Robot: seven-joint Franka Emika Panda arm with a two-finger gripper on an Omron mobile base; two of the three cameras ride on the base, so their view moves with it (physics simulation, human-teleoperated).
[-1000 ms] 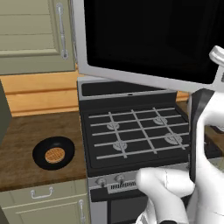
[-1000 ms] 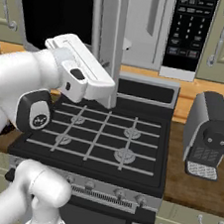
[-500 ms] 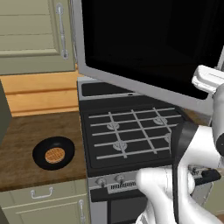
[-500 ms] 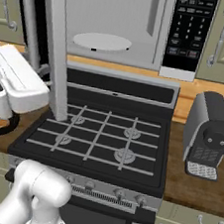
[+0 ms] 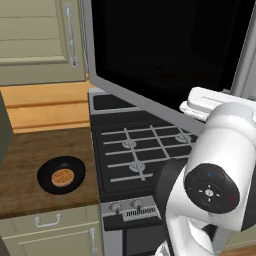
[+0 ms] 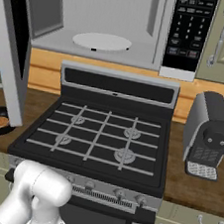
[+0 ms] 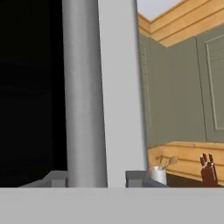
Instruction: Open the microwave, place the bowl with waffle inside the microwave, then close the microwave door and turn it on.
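The bowl (image 5: 61, 174) with its waffle (image 5: 62, 177) sits on the bench left of the stove (image 6: 100, 137), light and rigid, best pinched at its rim, while the gripper (image 7: 92, 177) straddles the open door's handle (image 7: 84, 92), jaws apart.

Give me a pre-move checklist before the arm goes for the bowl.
1. Microwave door swung wide open: ok.
2. Microwave cavity free, bare turntable inside: ok.
3. Bowl upright on the wooden counter left of the stove: ok.
4. Waffle lying in the bowl: ok.
5. Gripper clear of the door's handle: not ok, jaws straddle the bar.
6. Jaws gripping or loose on the bar: cannot tell.
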